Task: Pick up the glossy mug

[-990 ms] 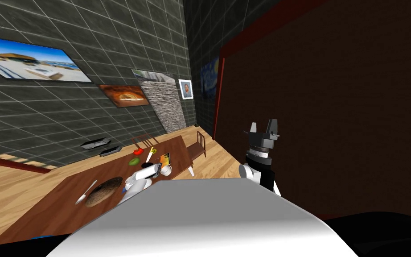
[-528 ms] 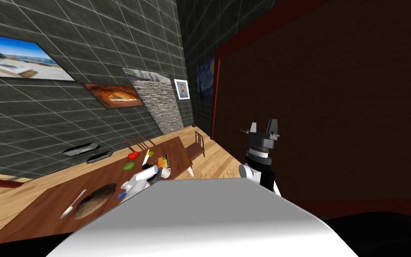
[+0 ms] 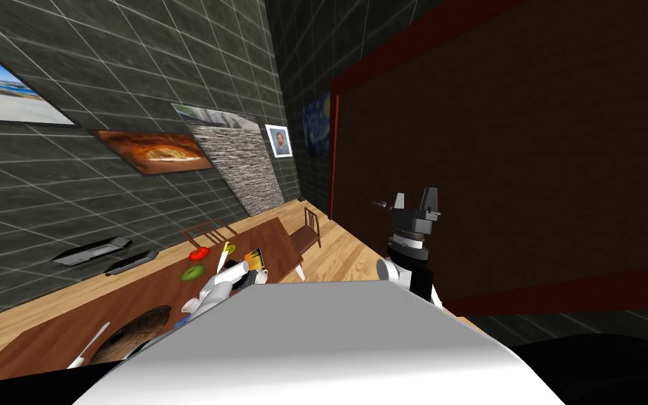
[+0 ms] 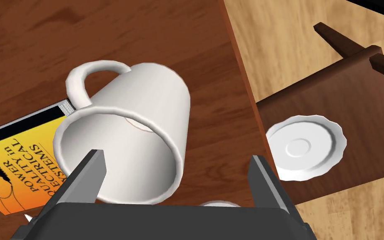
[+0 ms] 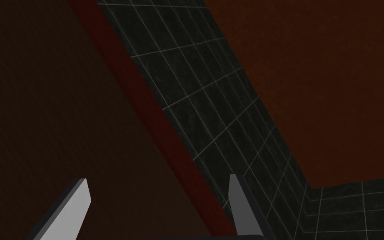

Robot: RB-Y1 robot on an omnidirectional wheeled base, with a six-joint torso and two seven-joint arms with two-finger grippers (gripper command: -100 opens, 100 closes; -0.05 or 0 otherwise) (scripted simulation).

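Far left on your head cam, a spoon (image 3: pixel 91 343) lies on the brown worktop (image 3: pixel 140 295), next to a round dark-brown thing (image 3: pixel 131 332); can't tell what it is. Further along the worktop there's a green fruit (image 3: pixel 190 273) w/ a red one (image 3: pixel 198 253) just beyond it.

Next comes your left arm (image 3: pixel 221 285), stretched out over the worktop toward its far end. The task's thing, the white mug (image 4: pixel 145 104), sits there on the worktop near the edge. Its handle side is just beside an orange-yellow book (image 4: pixel 18 166) lying flat.

Via the left wrist cam you're looking into the mug's mouth; can't tell if it stands upright or leans. The left jaws are released & spread wide. One of the fingers (image 4: pixel 88 175) sits in front of the mug's rim and the other is clear of the mug's wall, so nothing is gripped. A small white thing peeks out at the hand's dark block, btwn the fingers, mostly hidden.

Past the worktop edge a wooden chair (image 4: pixel 353 104) stands on the light wood floor (image 4: pixel 278 41), w/ a white saucer (image 4: pixel 305 148) on its seat.

Right of all that, your right arm (image 3: pixel 414 232) is raised upright, well apart from the worktop. The right jaws are released too, fingers (image 5: pixel 76 204) standing apart & holding nothing.
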